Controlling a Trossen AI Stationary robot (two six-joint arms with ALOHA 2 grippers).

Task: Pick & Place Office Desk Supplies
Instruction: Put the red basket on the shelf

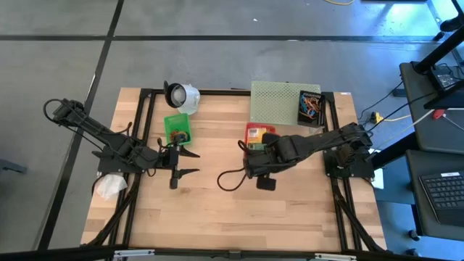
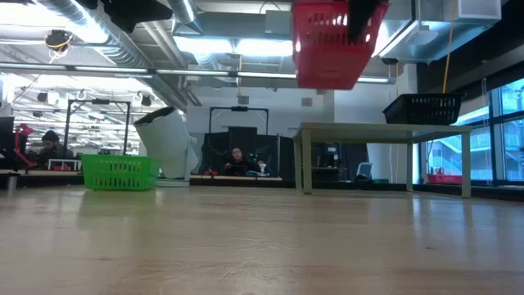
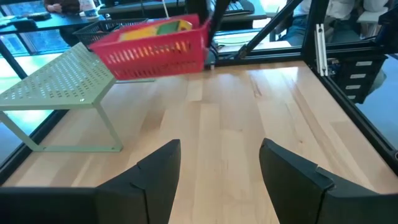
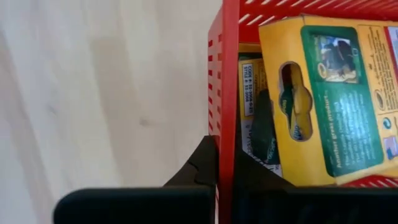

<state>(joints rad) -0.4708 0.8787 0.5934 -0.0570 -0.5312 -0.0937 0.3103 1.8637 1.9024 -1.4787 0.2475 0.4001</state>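
Observation:
A red slotted basket (image 1: 255, 133) with yellow-and-green crayon boxes (image 4: 329, 93) inside hangs high above the table in the low view (image 2: 330, 45). My right gripper (image 4: 221, 155) is shut on its wall. My left gripper (image 1: 190, 163) hovers open over bare wood near the table's left side, fingers (image 3: 158, 171) spread and pointing toward the red basket (image 3: 155, 43). A green basket (image 1: 177, 127) rests on its base on the table. Coloured rubber bands lie in a black basket (image 1: 310, 107) standing on the pale green shelf (image 1: 279, 101). My right gripper grips the red basket by the top edge of one side wall (image 4: 227, 124). One finger (image 4: 255, 174) is inside the basket and one finger (image 4: 200, 167) outside, coming from above and pointing down. The basket is lifted clear and hangs below the fingers (image 2: 364, 16).
A white round object with a dark opening (image 1: 181, 94) lies at the far edge, beside the green basket (image 2: 120, 172). The perforated shelf (image 3: 59, 84) stands on legs at the far right. A crumpled white thing (image 1: 110, 186) sits at the left edge. Bare wood lies across the near half.

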